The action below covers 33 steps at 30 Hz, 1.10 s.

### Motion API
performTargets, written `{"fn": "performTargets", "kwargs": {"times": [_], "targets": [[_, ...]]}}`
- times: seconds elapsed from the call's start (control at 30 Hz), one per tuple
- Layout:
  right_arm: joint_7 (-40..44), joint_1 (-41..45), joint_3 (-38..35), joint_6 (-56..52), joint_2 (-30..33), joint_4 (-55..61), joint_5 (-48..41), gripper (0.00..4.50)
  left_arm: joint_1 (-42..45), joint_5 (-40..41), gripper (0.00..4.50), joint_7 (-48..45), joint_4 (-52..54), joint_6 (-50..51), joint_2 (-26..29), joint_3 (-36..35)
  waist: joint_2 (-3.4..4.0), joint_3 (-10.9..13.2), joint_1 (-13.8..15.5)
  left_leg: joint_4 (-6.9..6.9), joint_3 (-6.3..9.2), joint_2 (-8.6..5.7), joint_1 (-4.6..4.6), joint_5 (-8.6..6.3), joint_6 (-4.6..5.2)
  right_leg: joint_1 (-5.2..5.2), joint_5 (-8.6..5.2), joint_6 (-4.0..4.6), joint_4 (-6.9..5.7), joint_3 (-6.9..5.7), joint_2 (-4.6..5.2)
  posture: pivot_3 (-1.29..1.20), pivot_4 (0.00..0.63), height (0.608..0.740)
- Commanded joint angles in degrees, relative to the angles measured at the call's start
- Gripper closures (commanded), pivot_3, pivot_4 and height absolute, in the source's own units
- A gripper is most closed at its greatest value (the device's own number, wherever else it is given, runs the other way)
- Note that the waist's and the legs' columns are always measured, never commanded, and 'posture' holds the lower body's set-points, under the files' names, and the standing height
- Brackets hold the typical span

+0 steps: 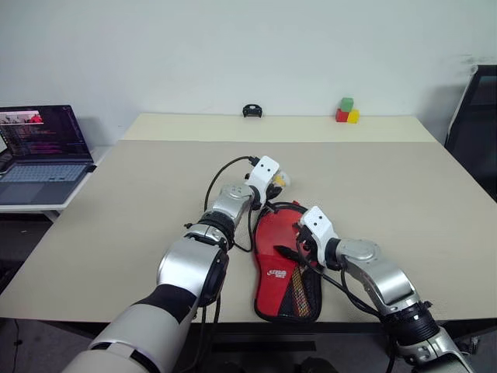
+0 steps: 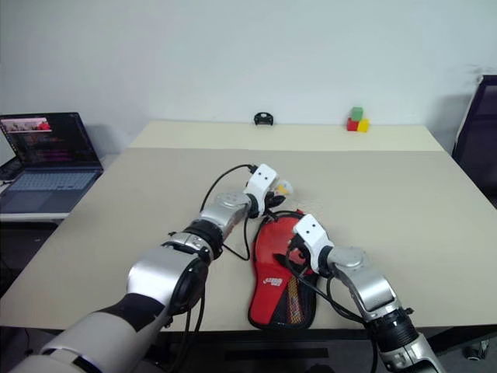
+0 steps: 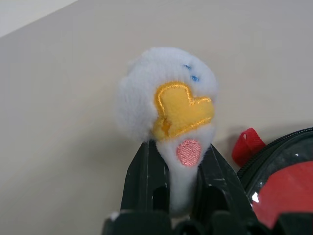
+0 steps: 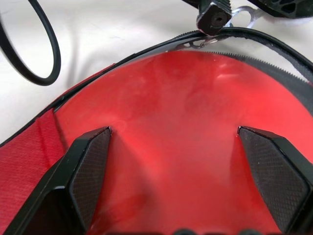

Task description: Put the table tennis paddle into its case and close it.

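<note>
While a laptop glows on a side desk at far left, the left gripper pinches a white plush charm at the far rim of the case. Inside the open case on the table lies the paddle, red face up. Over it the right gripper hangs spread wide, holding nothing. Colored blocks sit at the far right.

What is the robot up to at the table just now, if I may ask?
It is packing the table tennis paddle into the case, which lies open at the table's near edge. The left gripper pinches a white plush charm by the case's zipper. The right gripper hangs open over the paddle's red face.
</note>
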<state>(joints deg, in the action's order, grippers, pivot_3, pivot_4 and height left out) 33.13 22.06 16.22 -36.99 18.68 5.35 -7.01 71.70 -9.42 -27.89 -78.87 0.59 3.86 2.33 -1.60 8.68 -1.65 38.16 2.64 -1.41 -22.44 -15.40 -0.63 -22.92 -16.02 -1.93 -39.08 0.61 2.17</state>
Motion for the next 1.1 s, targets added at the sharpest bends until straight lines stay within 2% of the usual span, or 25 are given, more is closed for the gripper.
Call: {"fn": "performTargets", "kwargs": {"times": [0.03,0.17,0.33,0.6,0.87,1.1], "targets": [[-0.8,-5.1,3.9,-6.1,-0.5,-3.1,1.1,0.00,3.5,-2.5,4.32,1.5,1.1,-3.5,-1.3,1.5,0.00,0.0,0.0,-0.01,0.01,0.00,0.08,0.00,0.00,0.11,0.00,0.00,0.03,0.00,0.00,0.00,0.150,0.740],[-2.9,-7.4,3.9,-8.3,-2.3,0.2,0.7,0.00,4.4,-5.2,4.32,4.1,0.7,-4.7,-1.6,2.9,0.00,0.0,0.0,-0.15,0.03,0.01,0.70,-0.01,0.01,0.68,-0.04,-0.05,0.13,-0.04,-0.02,0.00,0.150,0.740],[-5.4,-11.1,4.6,-10.3,-4.0,3.6,0.2,0.00,6.2,-8.4,4.32,9.7,0.3,-5.6,-3.0,4.2,-0.02,0.0,0.0,-0.15,0.06,0.01,0.71,-0.01,0.01,0.71,-0.05,-0.06,0.12,-0.06,-0.02,0.00,0.150,0.740],[-8.6,-14.5,5.9,-12.7,-6.5,7.3,0.1,0.00,7.5,-13.9,4.32,12.5,-0.1,-7.8,-5.2,8.0,-0.02,0.0,0.0,-0.19,0.08,0.01,0.69,-0.02,0.00,0.69,-0.08,-0.11,0.16,-0.08,-0.02,0.00,0.150,0.740],[-11.7,-19.8,7.8,-14.4,-8.6,11.7,0.1,0.00,10.2,-23.2,4.32,15.6,-0.5,-13.5,-10.6,16.7,-0.03,0.0,0.0,-0.20,0.07,0.00,0.69,-0.02,-0.01,0.71,-0.23,-0.38,0.19,-0.10,-0.03,0.00,0.150,0.740],[-13.0,-20.8,8.0,-15.3,-8.9,13.3,-0.2,0.00,10.1,-24.6,4.32,14.9,-0.6,-16.2,-14.5,18.5,-0.04,0.0,0.0,-0.20,0.10,0.00,0.69,-0.02,-0.01,0.74,-0.26,-0.43,0.19,-0.14,-0.01,0.00,0.150,0.740]]}}
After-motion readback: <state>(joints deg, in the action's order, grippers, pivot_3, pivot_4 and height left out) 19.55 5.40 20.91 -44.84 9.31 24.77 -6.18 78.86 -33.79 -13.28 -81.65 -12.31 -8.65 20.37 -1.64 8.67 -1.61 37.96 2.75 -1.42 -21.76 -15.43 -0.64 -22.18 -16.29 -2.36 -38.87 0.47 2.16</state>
